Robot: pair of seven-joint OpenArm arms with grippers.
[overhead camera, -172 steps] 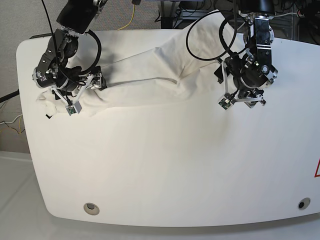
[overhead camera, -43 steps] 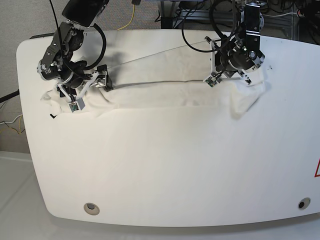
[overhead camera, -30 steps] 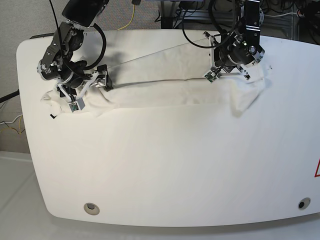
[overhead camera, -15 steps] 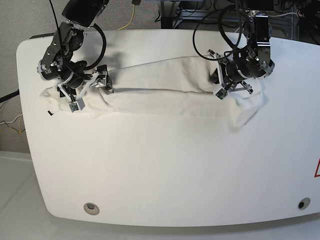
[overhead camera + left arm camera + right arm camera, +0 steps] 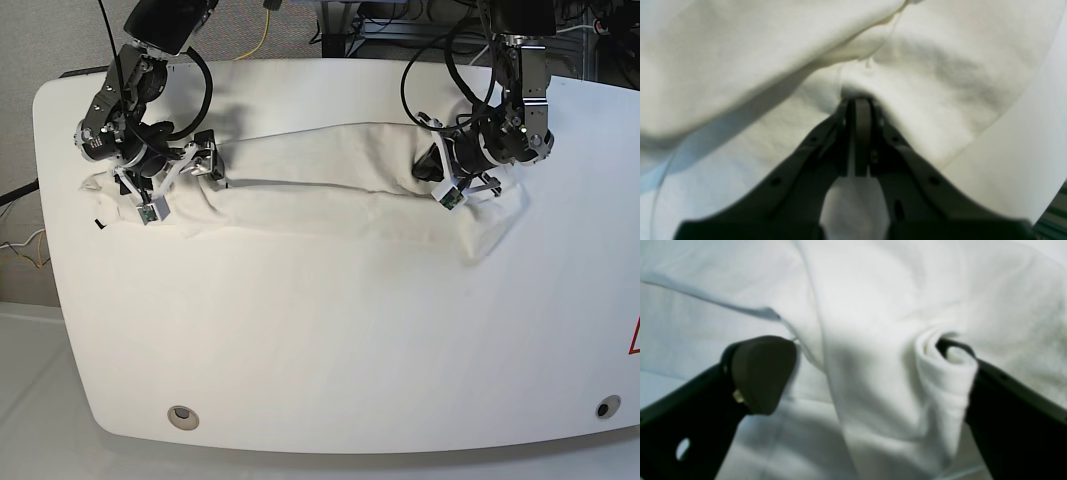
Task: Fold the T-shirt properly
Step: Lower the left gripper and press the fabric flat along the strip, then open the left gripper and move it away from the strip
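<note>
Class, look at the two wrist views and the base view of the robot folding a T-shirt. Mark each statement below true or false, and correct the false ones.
1. The left gripper is shut on the T-shirt. True.
2. The right gripper is pinched tight, its jaws touching. False: its jaws stand wide apart, with a fold of cloth between them.
3. The T-shirt lies as a long band across the far part of the table. True.
4. The T-shirt hangs over the near edge of the table. False: the near part of the table is bare, and the shirt lies toward the far side.
5. The shirt's star prints show clearly in the base view. False: only plain white cloth shows.
</note>
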